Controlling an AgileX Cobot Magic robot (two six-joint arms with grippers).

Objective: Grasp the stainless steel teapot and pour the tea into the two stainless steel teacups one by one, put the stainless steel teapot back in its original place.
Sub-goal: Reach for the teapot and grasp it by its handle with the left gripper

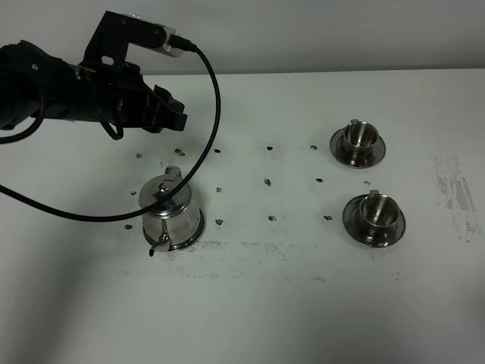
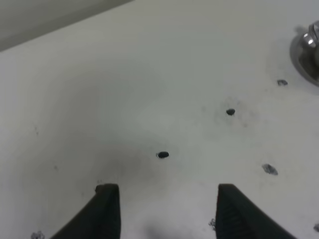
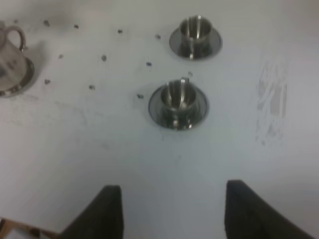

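The stainless steel teapot stands upright on the white table at front left, spout toward the front, loop handle toward the back. It also shows in the right wrist view. The two stainless steel teacups sit on saucers at the right: the far one and the near one; both show in the right wrist view. My left gripper is open and empty, above the table behind the teapot; its open fingers show in the left wrist view. My right gripper is open and empty, short of the near cup. No tea is visible.
The white table carries small dark marks in rows between teapot and cups, and scuffed patches at the right. A black cable hangs from the left arm over the teapot area. A steel rim shows in the left wrist view.
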